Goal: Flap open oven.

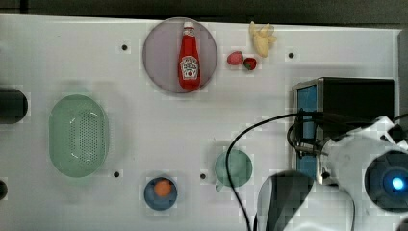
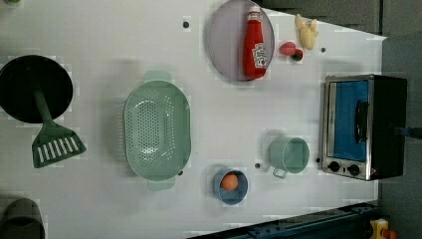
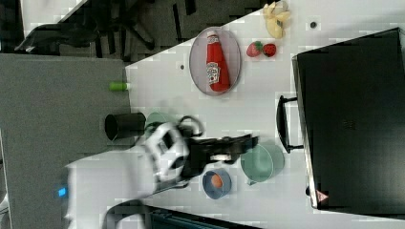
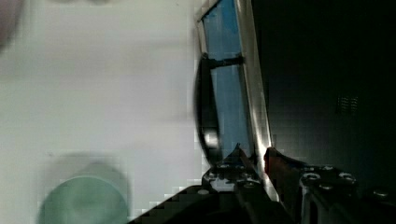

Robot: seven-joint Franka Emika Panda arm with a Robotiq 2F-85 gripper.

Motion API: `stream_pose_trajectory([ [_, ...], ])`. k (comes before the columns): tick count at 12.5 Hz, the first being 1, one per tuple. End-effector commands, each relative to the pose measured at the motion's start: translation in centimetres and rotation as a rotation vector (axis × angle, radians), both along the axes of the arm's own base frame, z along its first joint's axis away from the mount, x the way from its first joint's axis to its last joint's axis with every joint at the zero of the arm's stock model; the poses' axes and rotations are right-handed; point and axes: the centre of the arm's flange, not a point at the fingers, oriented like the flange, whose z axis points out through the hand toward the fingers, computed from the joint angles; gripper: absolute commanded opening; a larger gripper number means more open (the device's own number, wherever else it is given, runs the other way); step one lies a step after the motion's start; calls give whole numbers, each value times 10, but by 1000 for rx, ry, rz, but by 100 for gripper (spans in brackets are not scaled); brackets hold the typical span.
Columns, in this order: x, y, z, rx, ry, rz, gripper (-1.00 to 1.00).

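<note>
White table (image 2: pixel 99 30), top view left to right: green colander (image 1: pixel 78 135), ketchup bottle (image 1: pixel 189 57) on plate (image 1: pixel 159 53), green cup (image 1: pixel 234 168), then oven (image 1: pixel 344 98) at far right, door w/ handle (image 4: pixel 204 105) shut. Gripper (image 4: pixel 254 156) above oven's front top edge, fingers narrowly apart, grasping nothing.

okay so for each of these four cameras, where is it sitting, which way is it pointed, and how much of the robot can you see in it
Top view: overhead, looking down on the table; arm at lower right over the oven.
Left view: high, looking down; no arm.
Right view: high, above the oven's black top; arm reaching in.
Wrist view: on the arm, facing the oven door; claw in frame.
Shared: the oven, the ketchup bottle.
</note>
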Motion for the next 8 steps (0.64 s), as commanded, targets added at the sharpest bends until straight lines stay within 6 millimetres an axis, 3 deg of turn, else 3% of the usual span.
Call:
stream_pose_trajectory([
  [1, 13, -6, -36, -23, 31, 98, -65],
  [8, 24, -19, -114, -37, 112, 91, -65],
])
